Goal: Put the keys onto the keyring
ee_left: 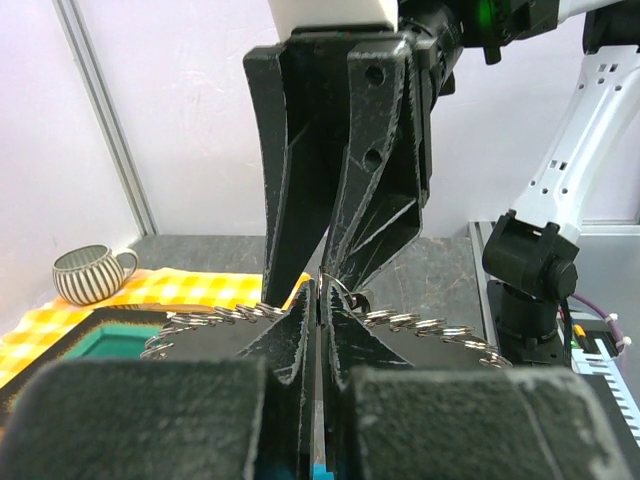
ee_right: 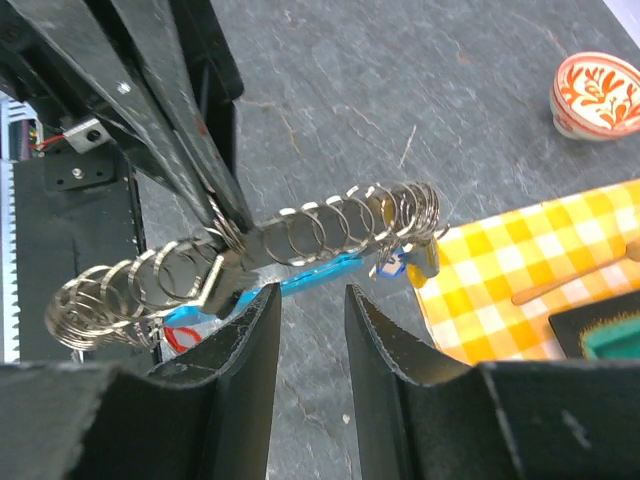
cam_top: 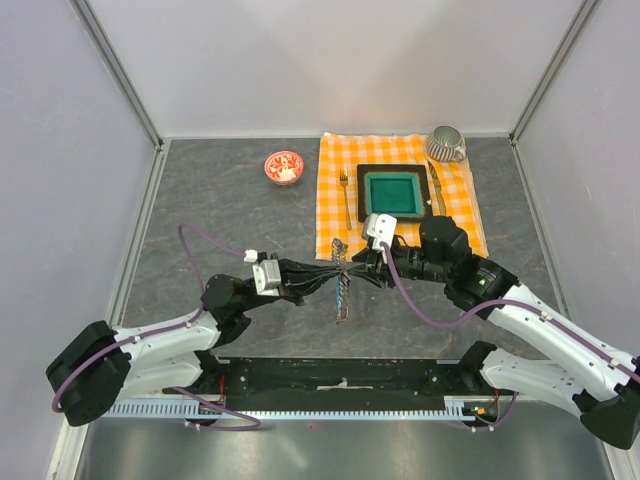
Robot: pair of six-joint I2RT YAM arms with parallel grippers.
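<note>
Keyring of grey metal loops with cyan-blue piece hangs over dark grey table, clamped in left gripper; right gripper open just beside it, empty; small tagged keys dangle below.

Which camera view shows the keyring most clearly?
The right wrist view: the keyring spans the frame, its loops distinct. The left wrist view hides its middle; the top view shows it tiny.

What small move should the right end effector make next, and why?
Probably ease the right end effector forward and close on the keyring. Its jaws stand open just short of it, holding nothing, while the left end effector is shut on the keyring's middle, steadying it.
</note>
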